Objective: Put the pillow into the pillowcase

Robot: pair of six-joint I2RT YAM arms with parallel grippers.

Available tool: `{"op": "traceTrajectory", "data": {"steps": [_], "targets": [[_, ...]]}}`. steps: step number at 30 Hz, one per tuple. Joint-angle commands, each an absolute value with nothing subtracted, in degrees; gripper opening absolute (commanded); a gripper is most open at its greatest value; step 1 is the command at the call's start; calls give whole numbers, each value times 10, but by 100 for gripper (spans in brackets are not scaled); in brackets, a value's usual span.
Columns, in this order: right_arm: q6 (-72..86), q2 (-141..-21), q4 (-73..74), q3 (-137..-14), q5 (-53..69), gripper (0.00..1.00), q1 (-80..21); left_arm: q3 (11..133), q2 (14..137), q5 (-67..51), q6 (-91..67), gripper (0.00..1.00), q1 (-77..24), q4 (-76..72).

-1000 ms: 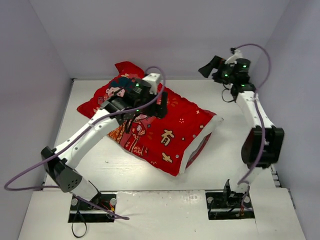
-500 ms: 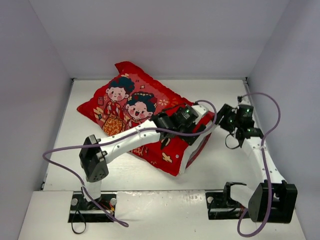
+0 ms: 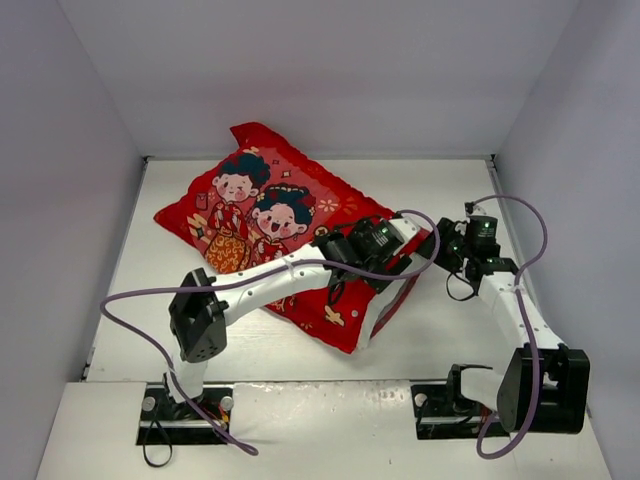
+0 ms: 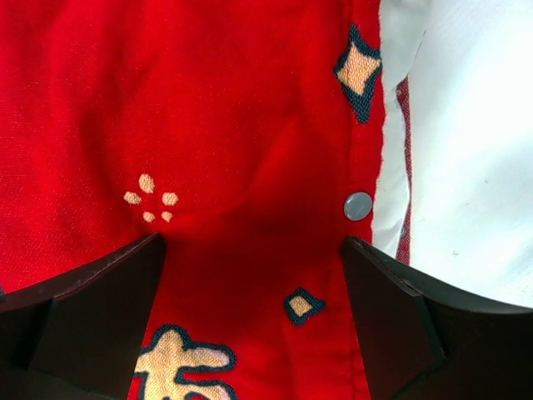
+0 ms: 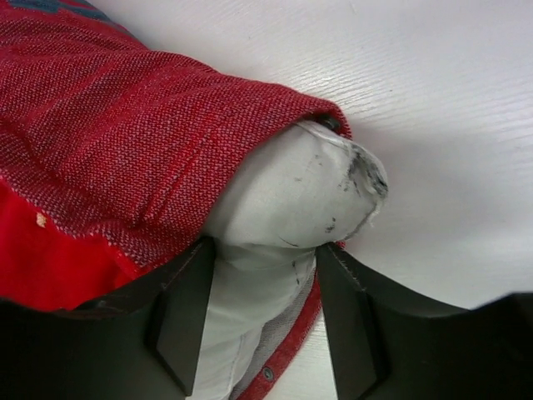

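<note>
Red fabric is filling the middle of the overhead view. The pillowcase [image 3: 270, 215] is lying across the middle of the table [image 3: 450, 185], with its two cartoon figures facing up toward the upper left. The pillow [image 5: 291, 192] is sitting almost wholly inside it. Only a white strip is showing along the open mouth at the lower right, and one smudged corner is poking out past the hem. I'd judge the job is in its last step, tucking in what remains.

The left gripper [image 4: 252, 242] is spread wide over the printed top layer, just beside the hem and its metal snap [image 4: 358, 205]. It is holding nothing, and I cannot tell whether its tips are pressing on the cloth. The right gripper [image 5: 266, 250] is sitting at the mouth, its fingers [image 5: 187, 308] pinching the exposed corner from both sides.

The next move, I think, is calling for the right side to push that corner inward under the hem while the left steadies the cover so it isn't sliding along.

The hem is lying snug over the pillow, which may be resisting. The left arm [image 3: 270, 280] is stretching across the cover, and a purple cable [image 3: 418, 214] is looping close to the mouth.
</note>
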State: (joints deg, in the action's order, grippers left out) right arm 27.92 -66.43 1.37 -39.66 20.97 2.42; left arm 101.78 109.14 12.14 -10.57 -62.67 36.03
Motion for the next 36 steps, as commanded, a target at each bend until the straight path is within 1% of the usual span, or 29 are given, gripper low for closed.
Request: {"op": "traceTrajectory", "data": {"steps": [1,3,4,5,7,8,9,10,11,17,20,21,23,24,25,27,28,30,31,32,34,36], "targets": [[292,-685,-34,-425,235,47,11,1029,1079,133,-94,83,-635,351],[302,-705,-44,-430,242,33,-12,1027,1082,141,-92,83,-634,352],[305,-712,-55,-438,242,27,-24,1026,1085,155,-91,79,-634,352],[310,-718,-57,-445,237,14,-38,1027,1086,163,-89,74,-632,354],[316,-739,-66,-458,215,5,-85,1026,1081,183,-88,60,-628,358],[324,-746,-69,-470,213,0,-97,1023,1077,202,-89,36,-623,357],[329,-761,-75,-475,212,0,-119,1021,1072,207,-90,24,-620,356],[331,-768,-88,-478,212,0,-127,1020,1065,207,-91,14,-615,357],[336,-775,-93,-488,214,0,-134,1019,1062,203,-89,0,-613,357],[335,-824,-119,-543,224,0,-162,1034,1051,177,-80,0,-593,355],[331,-852,-142,-579,243,0,-175,1055,1051,100,-113,0,-574,352],[330,-867,-159,-596,251,0,-178,1061,1049,58,-121,0,-568,350],[326,-879,-167,-609,261,1,-183,1081,1049,33,-136,0,-565,345],[320,-888,-167,-614,260,3,-183,1088,1049,25,-138,0,-565,343],[297,-887,-166,-617,255,12,-179,1096,1049,25,-138,0,-564,341],[287,-867,-165,-600,224,24,-164,1120,1049,41,-132,0,-563,340],[290,-857,-166,-574,227,37,-151,1127,1051,52,-122,0,-559,341],[294,-828,-165,-549,248,44,-102,1135,1051,59,-119,0,-551,342],[294,-817,-165,-523,257,50,-85,1135,1050,60,-120,0,-548,342],[293,-794,-165,-513,264,52,-62,1135,1050,61,-120,0,-541,342],[290,-776,-165,-494,281,57,-49,1136,1054,62,-118,0,-538,342],[294,-762,-165,-475,310,58,-47,1138,1058,60,-117,0,-536,342]]}}
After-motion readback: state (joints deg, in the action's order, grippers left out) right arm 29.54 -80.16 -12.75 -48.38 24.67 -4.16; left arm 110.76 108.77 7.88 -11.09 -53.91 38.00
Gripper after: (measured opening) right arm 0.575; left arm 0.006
